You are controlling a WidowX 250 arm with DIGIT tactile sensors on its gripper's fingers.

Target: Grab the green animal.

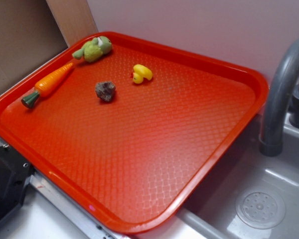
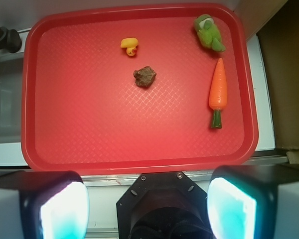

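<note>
Red tray (image 1: pixel 224 144), textured floor, raised rim, resting partly over a grey sink (image 1: pixel 269 199); grey faucet (image 1: pixel 281 94) rises at the tray's 3 o'clock side in the exterior view.

Four things lie in the tray, all loose and apart except as noted. Clock directions taken from the wrist view, tray centre as the dial:
- green animal (image 2: pixel 208 32) at about 1 o'clock, tucked in the far corner close to the rim, lying on its side, darker green limb pointing toward the carrot. In the exterior view (image 1: pixel 93 49) it sits in the far-left corner.
- orange carrot (image 2: pixel 218 92) at 3 o'clock, lying flat along the rim, green top toward 6, tip very close to the plush's limb; contact cannot be judged.
- yellow rubber duck (image 2: pixel 130 46) at 12 o'clock, well apart from the plush.
- small dark brown lump (image 2: pixel 145 76), rock-like, near centre, just below the duck.

Gripper (image 2: pixel 144 206) hangs above the tray's 6 o'clock edge, outside the rim. Fingers (image 2: pixel 65 209) spread wide, released, nothing between them.
</note>
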